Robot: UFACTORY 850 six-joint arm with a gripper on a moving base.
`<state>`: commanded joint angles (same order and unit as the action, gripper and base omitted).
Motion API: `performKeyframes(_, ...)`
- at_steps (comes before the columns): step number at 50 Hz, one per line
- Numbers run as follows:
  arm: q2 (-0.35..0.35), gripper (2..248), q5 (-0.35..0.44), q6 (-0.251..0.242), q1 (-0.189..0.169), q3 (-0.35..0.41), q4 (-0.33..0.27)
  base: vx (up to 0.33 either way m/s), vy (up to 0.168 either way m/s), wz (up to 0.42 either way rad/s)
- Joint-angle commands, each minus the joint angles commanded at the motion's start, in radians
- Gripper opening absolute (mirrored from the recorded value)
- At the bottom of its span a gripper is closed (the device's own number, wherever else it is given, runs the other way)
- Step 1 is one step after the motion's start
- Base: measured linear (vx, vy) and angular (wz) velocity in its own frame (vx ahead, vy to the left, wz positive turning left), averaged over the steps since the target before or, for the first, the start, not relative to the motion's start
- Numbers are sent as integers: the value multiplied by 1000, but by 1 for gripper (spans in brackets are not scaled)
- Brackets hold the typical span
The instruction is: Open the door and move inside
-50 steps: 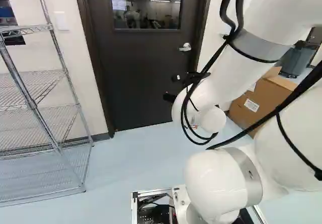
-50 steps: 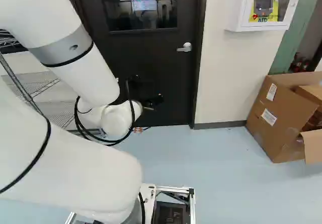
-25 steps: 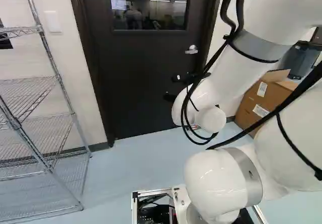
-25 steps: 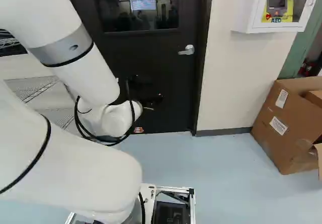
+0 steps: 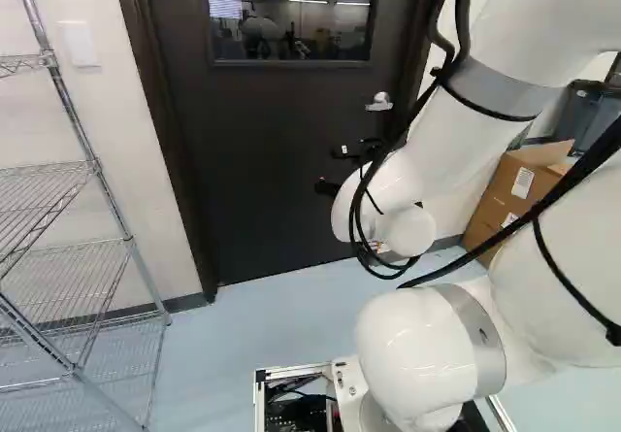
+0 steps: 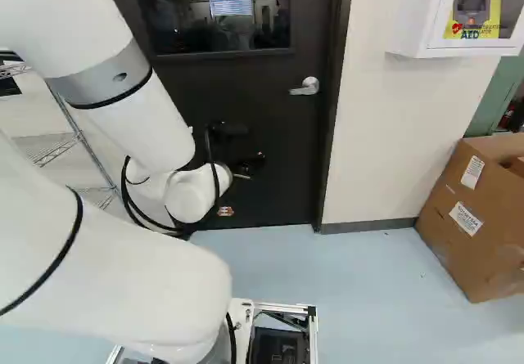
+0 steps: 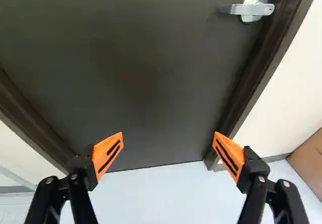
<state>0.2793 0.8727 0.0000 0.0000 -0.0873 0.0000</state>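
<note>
While the dark door [image 5: 262, 175] sits closed in its frame [image 7: 261, 60], it is the one big thing barring the way, straight across from the white arm [image 5: 451, 160]. Its metal lever handle [image 6: 307, 87] shows near the edge on the side of the cardboard box [image 6: 467, 217], higher than the black gripper [image 5: 332, 169] in the left base view. Up in the door is a window [image 5: 291, 34], with bright strips of light in its glass.

From where I stand, the jaws look released: in the wrist view the two orange pads [image 7: 107, 154] are spread wide, nothing between them touching both, and the handle lies ahead, beyond the finger nearer the box, well apart from it.

At the left of the left base view stands a wire shelving rack [image 5: 98, 167], close by the wall beside the door, with a light switch plate [image 5: 80, 44] on the wall behind it. Over at the right of the right base view, that box rests on the pale blue floor [image 6: 368, 274], to the side of the doorway, its top open. Above it and nearer the door hangs a white cabinet [image 6: 413, 20] with a yellow device [image 6: 477, 6] inside. Black cables [image 5: 424, 102] loop along the arm and hang around its wrist, close to the gripper
</note>
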Motion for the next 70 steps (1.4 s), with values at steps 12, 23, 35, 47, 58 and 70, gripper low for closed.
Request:
performKeyframes(12,0,247,0,0,0,0,0,164,3,-17)
performKeyframes(23,0,247,0,0,0,0,0,96,3,-10)
performKeyframes(35,0,247,0,0,0,0,0,62,3,-7)
performKeyframes(47,-10,247,0,0,0,-8,0,54,4,-5)
performKeyframes(58,-25,247,0,0,0,-22,0,2,0,-1)
performKeyframes(70,-22,247,0,0,-2,-43,0,0,0,0)
